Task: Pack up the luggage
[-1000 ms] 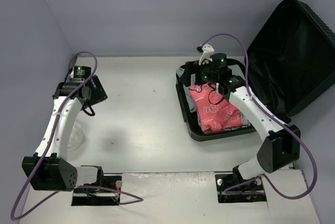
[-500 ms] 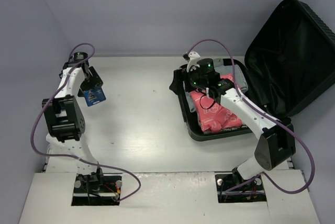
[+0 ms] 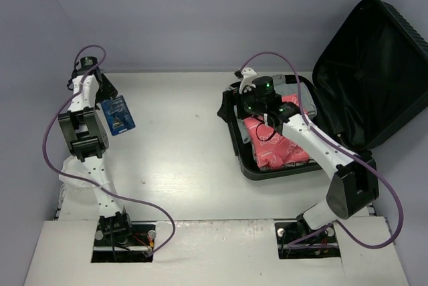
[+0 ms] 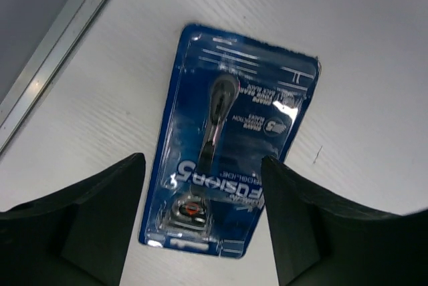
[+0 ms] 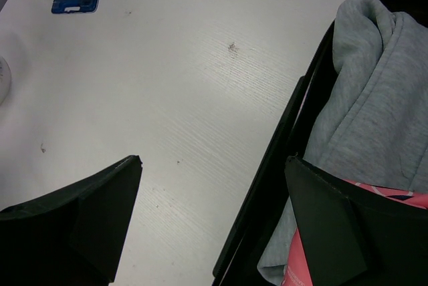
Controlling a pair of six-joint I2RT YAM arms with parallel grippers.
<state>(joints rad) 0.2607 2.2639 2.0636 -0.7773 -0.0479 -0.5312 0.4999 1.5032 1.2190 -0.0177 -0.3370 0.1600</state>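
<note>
**Razor pack next for the case**

At the far left corner of the table (image 3: 180, 159), the left gripper (image 4: 202, 166) hangs over a blue razor pack (image 4: 231, 139) lying flat on the surface. Its jaws are spread wide, one on each long side of the pack, and neither touches it. The step in hand looks like the pickup of this pack. The next move probably calls for a straight descent until the fingers bracket the card edges, then a firm close. A thin, slick blister pack may slide or tip if it is pinched off centre.

The middle of the table separates the two arms. To the right, the right gripper (image 5: 214, 160) hovers above the left rim of the luggage (image 3: 374, 72), jaws wide and holding nothing. The luggage lies open along the right edge, its lid propped upright. A pink packet (image 3: 277, 142) and a grey garment (image 5: 374, 99) are already inside
</note>
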